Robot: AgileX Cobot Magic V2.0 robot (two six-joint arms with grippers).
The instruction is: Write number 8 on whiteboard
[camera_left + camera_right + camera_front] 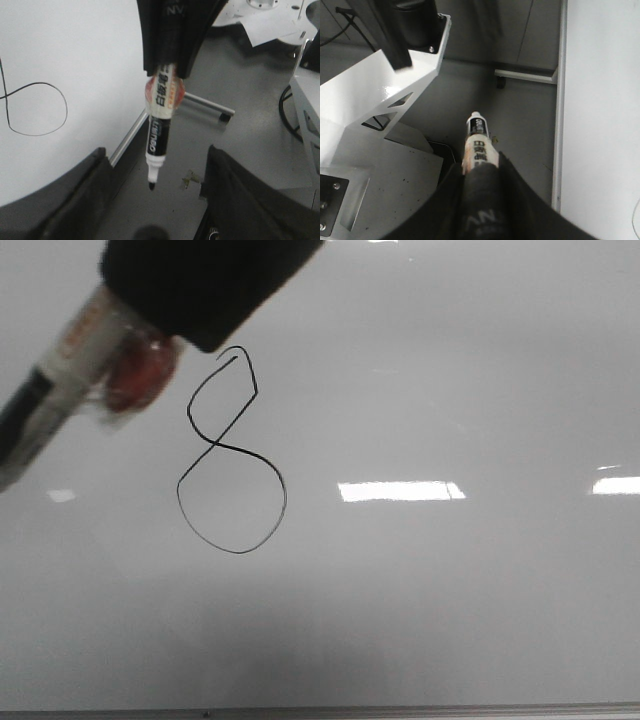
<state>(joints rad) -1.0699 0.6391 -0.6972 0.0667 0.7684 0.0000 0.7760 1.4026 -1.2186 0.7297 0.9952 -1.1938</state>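
Note:
The number 8 (213,443) is drawn in thin black line on the whiteboard (450,590), left of the middle. Its lower loop also shows in the left wrist view (66,107). My right gripper (480,167) is shut on a black-and-white marker (477,140). In the front view that gripper (200,290) and the marker (70,370) sit at the top left, off the board and beside the 8's upper loop. My left gripper (156,150) is open. The marker (159,125) hangs tip down between its fingers (90,190), touching neither.
The whiteboard's grey frame edge (320,710) runs along the bottom of the front view. Its stand foot (210,106) rests on the grey floor. White robot frame parts (380,85) and a black cable (287,112) lie to the side.

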